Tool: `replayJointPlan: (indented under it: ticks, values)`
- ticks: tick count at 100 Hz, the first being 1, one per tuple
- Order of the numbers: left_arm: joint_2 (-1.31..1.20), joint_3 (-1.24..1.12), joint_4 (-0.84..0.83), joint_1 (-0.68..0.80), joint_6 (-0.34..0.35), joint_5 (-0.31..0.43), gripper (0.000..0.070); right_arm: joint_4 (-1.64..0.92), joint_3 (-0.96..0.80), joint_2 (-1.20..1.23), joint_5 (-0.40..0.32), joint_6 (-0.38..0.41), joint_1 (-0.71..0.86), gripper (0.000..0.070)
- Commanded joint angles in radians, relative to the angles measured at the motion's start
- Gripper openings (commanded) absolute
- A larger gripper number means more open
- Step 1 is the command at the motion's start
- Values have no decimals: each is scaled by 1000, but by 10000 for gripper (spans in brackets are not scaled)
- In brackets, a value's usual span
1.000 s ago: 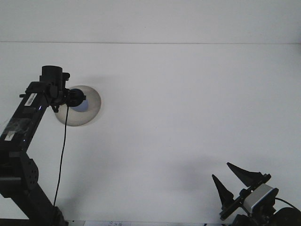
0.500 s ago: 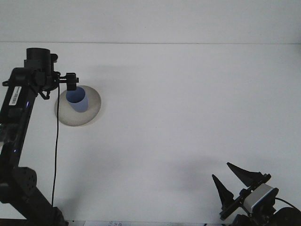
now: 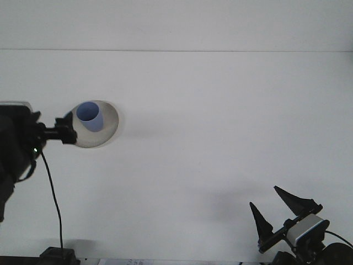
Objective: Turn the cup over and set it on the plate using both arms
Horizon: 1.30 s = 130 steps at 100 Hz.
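Observation:
A light blue cup stands upright, mouth up, on a grey-white plate at the left of the white table. Nothing holds the cup. My left gripper is pulled back to the left edge of the plate, just left of and below the cup; it is seen end-on and its arm fills the left border. My right gripper rests at the bottom right corner, far from the plate, with its two black fingers spread open and nothing between them.
A black cable hangs from the left arm down to the table's front edge. The white table stretches between plate and right gripper, ending at a pale back wall.
The left arm has dropped and drawn back to the left, away from the cup, which stays upright on the plate. The right gripper has barely shifted.

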Motion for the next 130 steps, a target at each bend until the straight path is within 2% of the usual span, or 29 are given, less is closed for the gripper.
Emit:
replayJointPlan:
  ticks: [1,11,26,31,34,37,39,44,46,50,130]
  values:
    - [-69,-150,27,-42,-18,79,543,2,5,6,4,-2,9,550]
    - [-209,-368,83,-118,-79,154,544,-16,5,6,3,4,9,550]
    - [-383,-611,155,-198,-156,155,543,-45,5,5,-8,13,9,546]
    - [-430,-658,168,-212,-174,155,531,-46,5,5,-8,13,10,514]
    - [-454,-677,173,-219,-182,155,494,-46,5,5,-10,13,10,451]
    - [-476,-691,174,-224,-188,154,413,-46,5,5,-15,13,9,346]
    - [-489,-698,174,-227,-188,155,337,-46,5,5,-20,13,10,255]
    - [-516,-703,166,-230,-188,154,87,-46,5,5,-36,13,9,0]
    - [-525,-703,164,-231,-188,154,0,-46,5,5,-38,11,9,0]
    - [-543,-703,164,-231,-188,154,20,-43,5,5,-37,12,9,6]
    - [-763,-702,229,-222,-179,150,15,-24,6,5,-37,11,9,7]
